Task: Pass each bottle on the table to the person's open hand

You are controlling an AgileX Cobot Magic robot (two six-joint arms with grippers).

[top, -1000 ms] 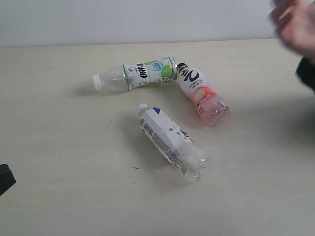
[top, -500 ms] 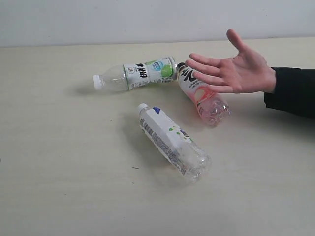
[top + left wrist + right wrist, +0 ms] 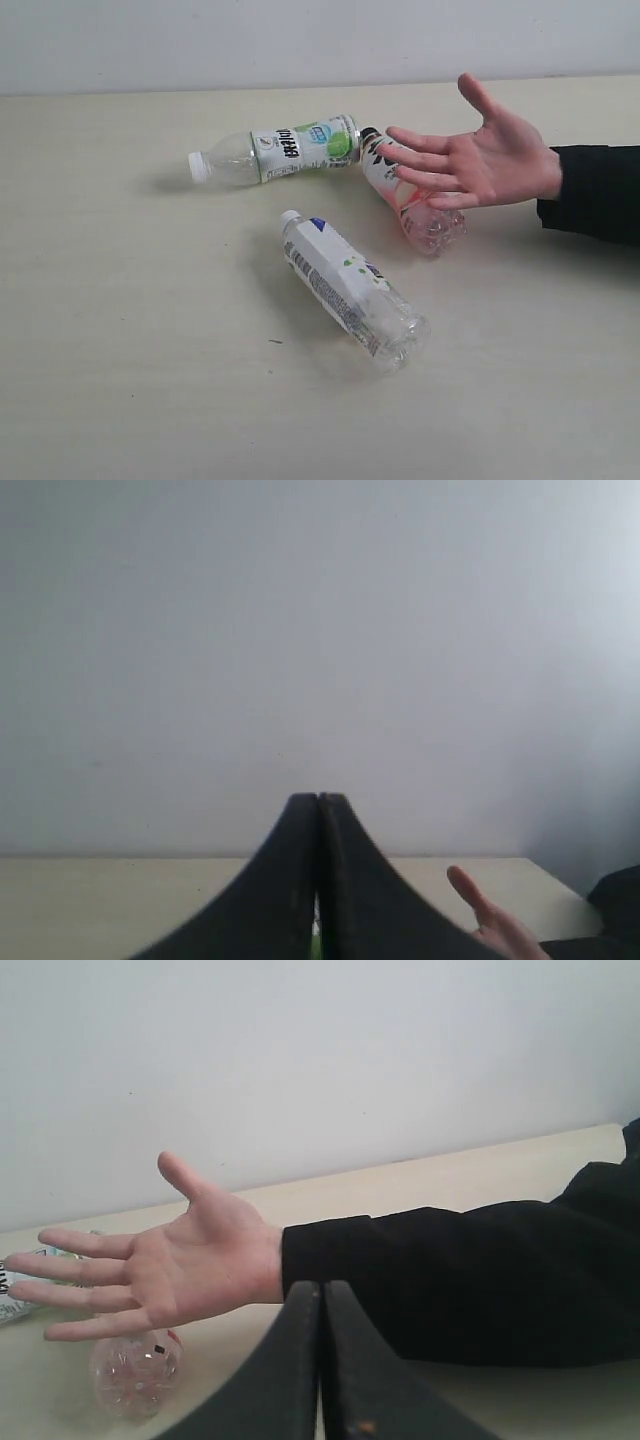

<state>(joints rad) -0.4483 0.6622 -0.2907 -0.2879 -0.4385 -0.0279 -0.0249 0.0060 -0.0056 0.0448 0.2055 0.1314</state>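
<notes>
While the left tool (image 3: 318,810) and right tool (image 3: 321,1295) are clenched on nothing, an open hand (image 3: 490,160) hovers above the table (image 3: 120,330).
Beneath it lies the pink bottle (image 3: 425,220), its black cap just beside the green-marked bottle (image 3: 290,147); the blue-marked bottle (image 3: 350,290) lies apart from both.

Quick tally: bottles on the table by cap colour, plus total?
White cap: 2, the green-label bottle and the blue-mark bottle
Black cap: 1, the pink-tinted bottle
Total: 3
</notes>
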